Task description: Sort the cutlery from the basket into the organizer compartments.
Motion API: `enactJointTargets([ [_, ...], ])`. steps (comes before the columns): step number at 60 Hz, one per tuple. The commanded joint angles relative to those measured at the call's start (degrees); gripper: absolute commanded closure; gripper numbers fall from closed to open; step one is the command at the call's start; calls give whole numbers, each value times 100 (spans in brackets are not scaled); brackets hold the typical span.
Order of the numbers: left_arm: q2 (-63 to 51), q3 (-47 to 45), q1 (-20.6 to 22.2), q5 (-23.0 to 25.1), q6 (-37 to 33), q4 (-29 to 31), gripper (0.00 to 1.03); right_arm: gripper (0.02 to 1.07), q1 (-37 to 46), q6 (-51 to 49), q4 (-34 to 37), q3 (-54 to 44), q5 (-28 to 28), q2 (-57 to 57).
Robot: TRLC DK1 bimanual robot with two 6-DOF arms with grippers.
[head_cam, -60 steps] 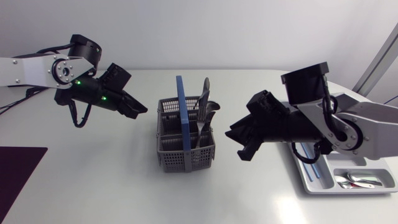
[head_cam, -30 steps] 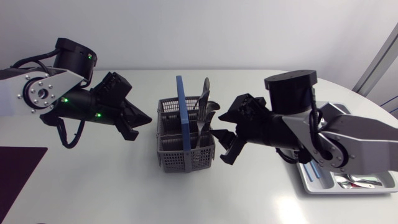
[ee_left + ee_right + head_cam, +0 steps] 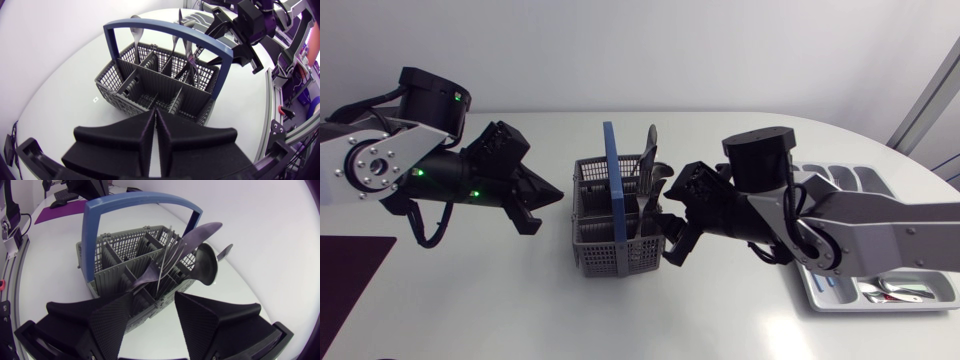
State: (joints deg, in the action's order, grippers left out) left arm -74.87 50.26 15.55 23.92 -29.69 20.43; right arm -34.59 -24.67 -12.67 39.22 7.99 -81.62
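A grey cutlery basket (image 3: 617, 238) with a blue handle (image 3: 611, 170) stands mid-table. Several pieces of cutlery (image 3: 649, 178) stick up from its right half. My right gripper (image 3: 672, 236) is open at the basket's right wall, near rim height, with nothing between its fingers. In the right wrist view the basket (image 3: 115, 262) lies just ahead of the open gripper (image 3: 155, 300), with a fork, a spoon (image 3: 205, 266) and dark handles leaning in the nearest cells. My left gripper (image 3: 550, 192) is shut and empty, a short way left of the basket. The left wrist view has its gripper (image 3: 155, 114) pointing at the basket (image 3: 150, 82).
The white organizer (image 3: 840, 304) lies at the right edge, partly behind my right arm. It holds a blue-handled piece (image 3: 819, 272) and spoons (image 3: 895, 290). A purple mat (image 3: 345, 280) lies at the front left.
My right arm has swung left to the basket's right side and its fingers have spread wider. My left arm has risen slightly and edged toward the basket, still shut.
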Motion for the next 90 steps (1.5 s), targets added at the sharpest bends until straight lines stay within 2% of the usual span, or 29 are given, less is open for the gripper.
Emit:
enactJointTargets([
  [1, 69, -148, 9, -2, -89, -91, 97, 54, -48, -82, -157, 94, -87, -170],
  [6, 78, -148, -8, 7, -89, -91, 97, 58, -48, -82, -175, 156, -113, -231],
  [25, 69, -148, -8, 7, -89, -118, 97, 61, -101, -82, -271, 305, -148, -442],
  [31, 69, -139, -8, -2, -81, -118, 97, 71, -101, -91, -315, 332, -175, -521],
  [38, 69, -130, -17, -2, -89, -118, 97, 72, -101, -109, -315, 340, -175, -547],
  [43, 78, -113, -17, -2, -81, -118, 97, 80, -101, -126, -315, 367, -175, -574],
  [50, 69, -104, -17, -10, -81, -118, 97, 80, -101, -126, -315, 376, -175, -635],
  [63, 69, -87, 1, -37, -63, -118, 97, 97, -136, -153, -315, 393, -175, -714],
  [90, 87, -60, 9, -72, -54, -91, 97, 101, -189, -144, -324, 411, -175, -750],
])
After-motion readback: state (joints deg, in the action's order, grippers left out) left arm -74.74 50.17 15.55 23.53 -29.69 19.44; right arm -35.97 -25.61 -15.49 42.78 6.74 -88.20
